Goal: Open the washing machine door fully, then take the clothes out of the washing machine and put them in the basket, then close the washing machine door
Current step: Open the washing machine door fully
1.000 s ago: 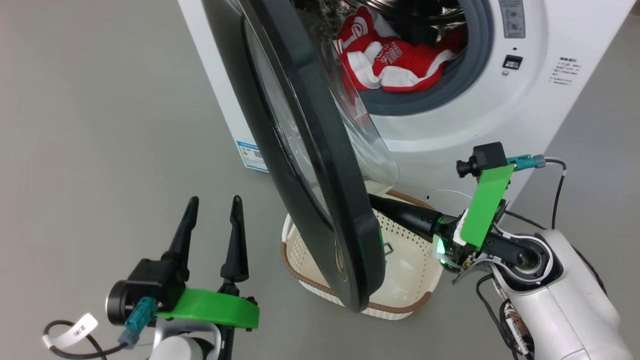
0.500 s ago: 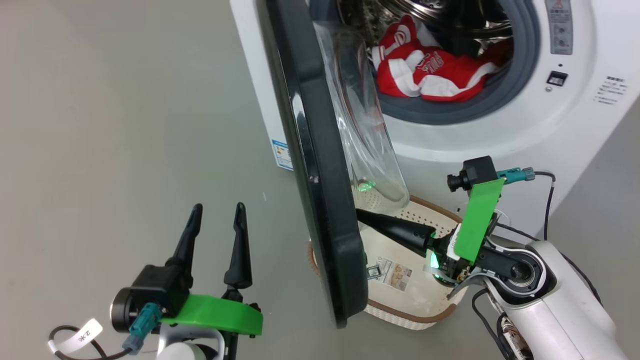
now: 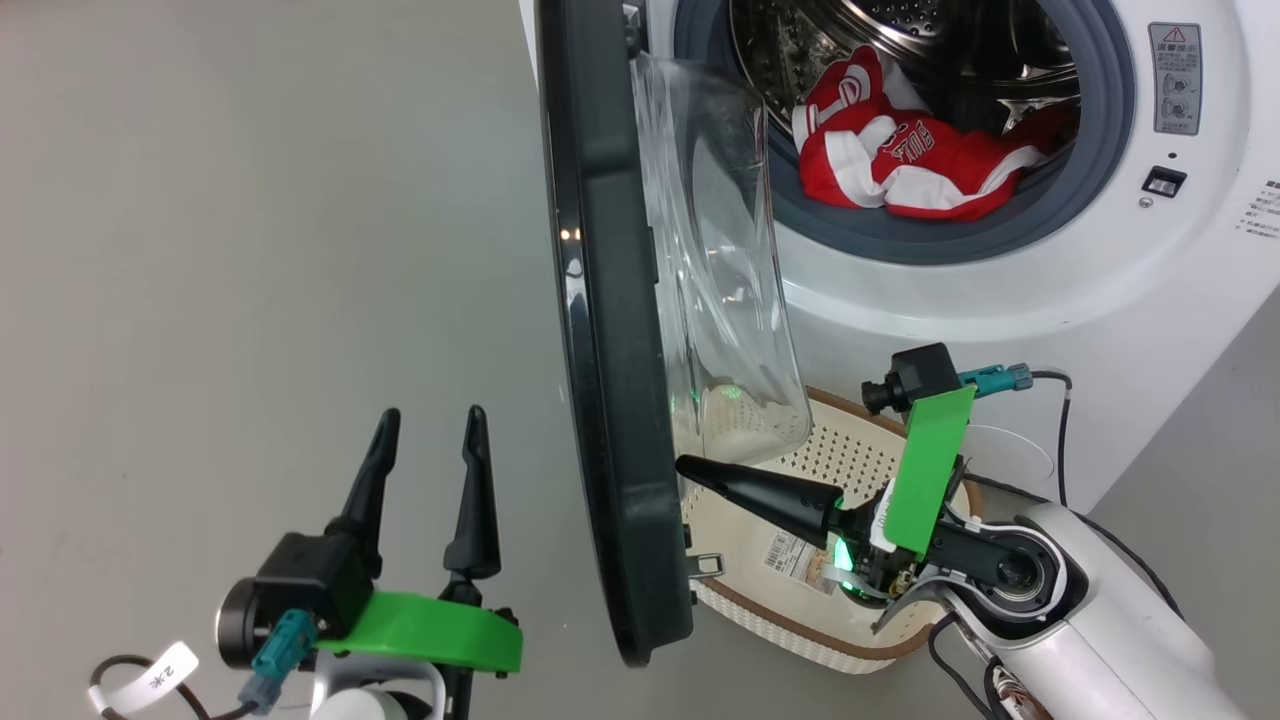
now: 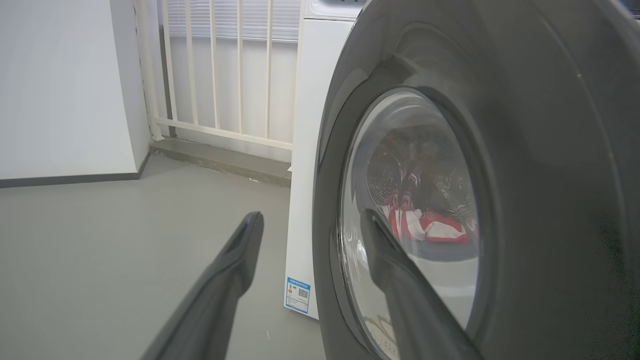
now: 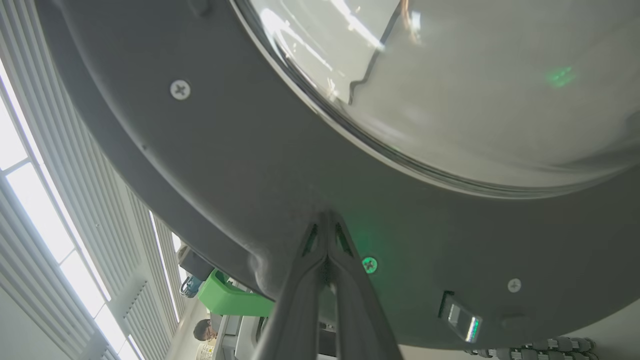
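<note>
Head view, washing machine: white front-loader at the top right, mouth uncovered, steel drum showing inside
Head view, washing machine door: swung out from the mouth's left edge, seen edge-on, roughly square to the machine's front; its glass bowl bulges toward the machine's side
Head view, clothes: red and white heap at the front lip of the drum, low in the mouth, against the grey gasket
Head view, basket: on the grey floor, close to the foot of the machine's front, partly under the door's lower edge
Head view, right gripper: fingers pressed together into one dark point, tip at the inner face of the door's frame just below the glass bowl, above the basket's left rim
Head view, left gripper: lower left, fingers spread, over bare floor, apart from the door's outer face
Left wrist view, fingers: spread, nothing between them; the door's outer face takes up the right side
Left wrist view, clothes: red shows through the door's glass, low in the drum
Left wrist view, blue label: on the machine's lower corner, near the floor
Right wrist view, fingers: closed tip to tip, tips touching the door's grey inner frame under the bowl's rim
Right wrist view, screw: just beside the tips, lit green
Right wrist view, person: a head at the bottom left, beyond the door's edge
</note>
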Robot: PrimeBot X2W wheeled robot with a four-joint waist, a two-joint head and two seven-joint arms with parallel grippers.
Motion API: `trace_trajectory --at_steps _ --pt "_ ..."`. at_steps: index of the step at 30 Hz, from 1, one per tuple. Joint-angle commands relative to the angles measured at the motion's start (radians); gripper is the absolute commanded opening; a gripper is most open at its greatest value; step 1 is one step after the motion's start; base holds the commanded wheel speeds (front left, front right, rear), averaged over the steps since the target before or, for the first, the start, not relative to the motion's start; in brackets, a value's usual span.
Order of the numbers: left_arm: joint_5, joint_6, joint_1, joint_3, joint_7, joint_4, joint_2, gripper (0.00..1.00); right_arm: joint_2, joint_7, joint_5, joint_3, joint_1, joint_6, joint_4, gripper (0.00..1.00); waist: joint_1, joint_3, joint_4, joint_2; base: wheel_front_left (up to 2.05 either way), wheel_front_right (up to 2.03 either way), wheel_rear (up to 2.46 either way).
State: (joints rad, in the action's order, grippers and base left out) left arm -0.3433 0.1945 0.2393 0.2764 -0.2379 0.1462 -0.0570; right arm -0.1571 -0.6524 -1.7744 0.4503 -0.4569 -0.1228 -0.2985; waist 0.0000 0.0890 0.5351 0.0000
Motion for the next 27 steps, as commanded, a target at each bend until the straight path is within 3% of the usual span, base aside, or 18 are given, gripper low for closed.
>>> trace_trajectory --at_steps 1,14,22,27 --pt "-0.007 0.009 -0.001 -0.030 0.000 -0.031 -0.022 1.00 -0.001 0.020 -0.036 0.043 -0.034 -0.008 0.038 0.00 0.0000 0.000 0.000 0.0000 0.00 0.00 0.00" --pt "-0.016 0.013 -0.001 -0.022 -0.001 -0.037 -0.023 1.00 -0.150 0.197 -0.243 0.282 -0.115 -0.008 0.121 0.00 0.0000 0.008 0.001 0.0000 0.00 0.00 0.00" --pt "-0.020 0.015 0.001 -0.019 -0.002 -0.037 -0.026 1.00 -0.285 0.357 -0.400 0.474 -0.210 -0.008 0.232 0.00 0.0000 0.011 0.003 0.0000 0.00 0.00 0.00" --pt "-0.024 0.015 0.002 -0.017 -0.003 -0.034 -0.028 1.00 -0.374 0.472 -0.437 0.600 -0.278 -0.008 0.292 0.00 0.0000 0.008 0.002 0.0000 0.00 0.00 0.00"
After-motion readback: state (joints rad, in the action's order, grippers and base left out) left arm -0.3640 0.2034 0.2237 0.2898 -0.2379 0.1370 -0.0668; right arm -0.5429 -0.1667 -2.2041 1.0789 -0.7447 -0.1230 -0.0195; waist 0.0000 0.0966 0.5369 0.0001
